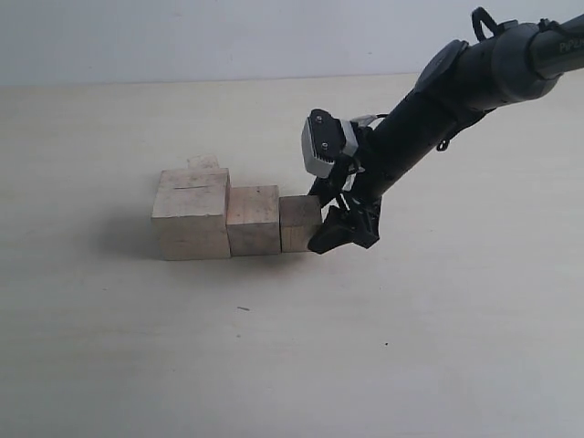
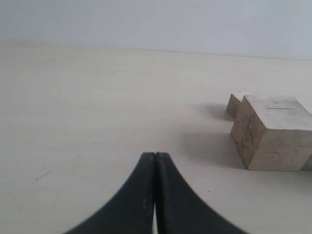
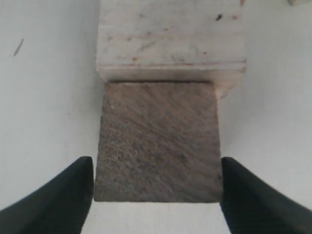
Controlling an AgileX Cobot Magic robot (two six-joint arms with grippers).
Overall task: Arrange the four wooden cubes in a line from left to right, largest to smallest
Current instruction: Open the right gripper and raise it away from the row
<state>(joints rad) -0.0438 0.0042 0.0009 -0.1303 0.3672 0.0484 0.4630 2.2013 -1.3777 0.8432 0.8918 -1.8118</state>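
- Your left claw [image 2: 155, 163] is pressed shut on nothing. It sits off to the left of the row, looking across bare table [image 2: 73, 122], and has no part in this step.
- The largest cube [image 1: 192, 214] anchors the left end. The second cube [image 1: 253, 219] sits against its right side and the third cube [image 1: 299, 224] against that one, so three places look filled in the right order.
- The smallest cube [image 1: 203, 162] is out of line, tucked just behind the largest. You cannot tell from here whether they touch.
- Your right claw [image 1: 327, 228] straddles the third cube. Its fingers [image 3: 68, 195] stand apart with a thin pale sliver on each side, so it reads as spread and not gripping.
- Next move, as I judge it: lift straight clear without nudging the third cube, then reach behind the row for the smallest. Set it flush at the right end. The big cube crowds one side of it, so choose your finger line with care.
- Every cube is pale, unpainted wood with square, sharp edges.
- The largest has a thin dark slit across its top.
- The second shows smudges and dark specks.
- The third's face toward the right wrist camera looks darker, grey-brown, with slanting grain.
- The table is matte cream and smooth.
- The fingers are black, curved and tapering.
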